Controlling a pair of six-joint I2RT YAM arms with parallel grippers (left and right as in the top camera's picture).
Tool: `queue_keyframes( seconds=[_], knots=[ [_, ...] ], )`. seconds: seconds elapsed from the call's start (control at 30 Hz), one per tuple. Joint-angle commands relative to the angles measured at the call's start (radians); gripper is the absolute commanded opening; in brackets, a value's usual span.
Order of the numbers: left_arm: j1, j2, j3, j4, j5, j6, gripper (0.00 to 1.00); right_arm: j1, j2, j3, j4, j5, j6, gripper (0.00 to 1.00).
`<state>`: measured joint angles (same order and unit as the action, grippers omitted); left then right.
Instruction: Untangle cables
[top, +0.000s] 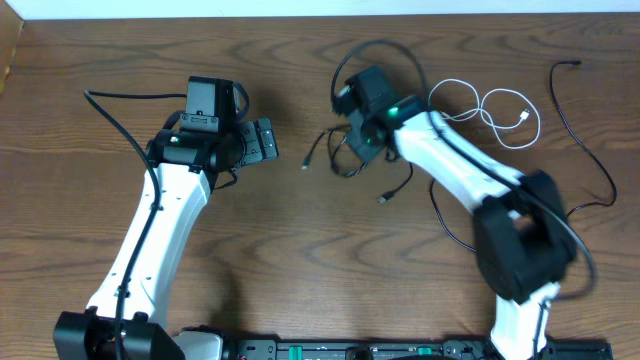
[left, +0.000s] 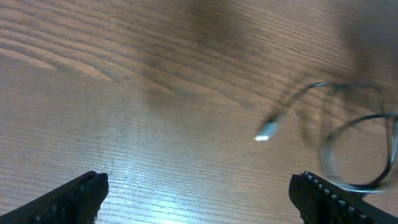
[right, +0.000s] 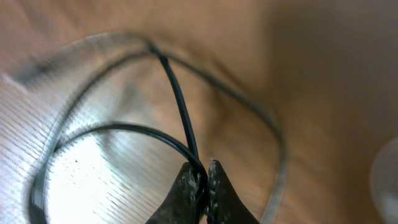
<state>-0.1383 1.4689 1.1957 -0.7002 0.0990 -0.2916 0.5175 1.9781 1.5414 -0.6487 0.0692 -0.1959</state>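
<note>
White cable (top: 488, 113), one black cable (top: 590, 150) separate near surface's (top: 300, 260) far-right corner; black tangle (top: 340, 168) not undone. My right end effector (right: 200, 174) clenches its strand (right: 180, 106), left end effector (left: 198, 190) released.

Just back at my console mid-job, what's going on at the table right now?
The right gripper is pinched shut on a black cable in the tangle at mid-table. The left gripper hangs wide open over the table just left of that tangle, holding nothing. The white cable lies in loose loops on its own, apart from the black ones.
</note>
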Motion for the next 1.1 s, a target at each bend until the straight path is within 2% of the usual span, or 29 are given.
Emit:
queue_keyframes(
  seconds=[0.0, 0.27, 0.33, 0.4, 0.47, 0.5, 0.53, 0.57, 0.6, 0.8, 1.07],
  knots=[
    [0.002, -0.004, 0.000, -0.003, -0.005, -0.001, 0.98, -0.027, -0.121, 0.032, -0.048, 0.161, 0.000, 0.01],
    [0.002, -0.004, 0.000, -0.003, -0.005, -0.001, 0.98, -0.147, -0.178, 0.032, -0.242, 0.347, 0.035, 0.01],
    [0.002, -0.004, 0.000, -0.003, -0.005, -0.001, 0.98, -0.195, -0.177, 0.031, -0.277, 0.340, 0.072, 0.01],
    [0.002, -0.004, 0.000, -0.003, -0.005, -0.001, 0.98, -0.250, -0.177, 0.031, -0.306, 0.201, 0.098, 0.01],
    [0.002, -0.004, 0.000, -0.003, -0.005, -0.001, 0.98, -0.280, -0.176, 0.031, -0.309, -0.021, 0.098, 0.14],
    [0.002, -0.004, 0.000, -0.003, -0.005, -0.001, 0.98, -0.290, -0.175, 0.025, -0.308, -0.134, 0.098, 0.26],
    [0.002, -0.004, 0.000, -0.003, -0.005, -0.001, 0.98, -0.292, -0.175, 0.016, -0.305, -0.204, 0.098, 0.32],
    [0.002, -0.004, 0.000, -0.003, -0.005, -0.001, 0.98, -0.282, -0.170, -0.006, -0.307, -0.270, 0.072, 0.43],
    [0.002, -0.004, 0.000, -0.003, -0.005, -0.001, 0.98, -0.272, -0.165, -0.015, -0.307, -0.270, 0.051, 0.47],
    [0.002, -0.004, 0.000, -0.003, -0.005, -0.001, 0.98, -0.152, -0.092, -0.080, -0.256, -0.237, -0.162, 0.53],
    [0.002, -0.004, 0.000, -0.003, -0.005, -0.001, 0.98, -0.057, 0.043, -0.097, -0.177, -0.169, -0.177, 0.56]
  ],
)
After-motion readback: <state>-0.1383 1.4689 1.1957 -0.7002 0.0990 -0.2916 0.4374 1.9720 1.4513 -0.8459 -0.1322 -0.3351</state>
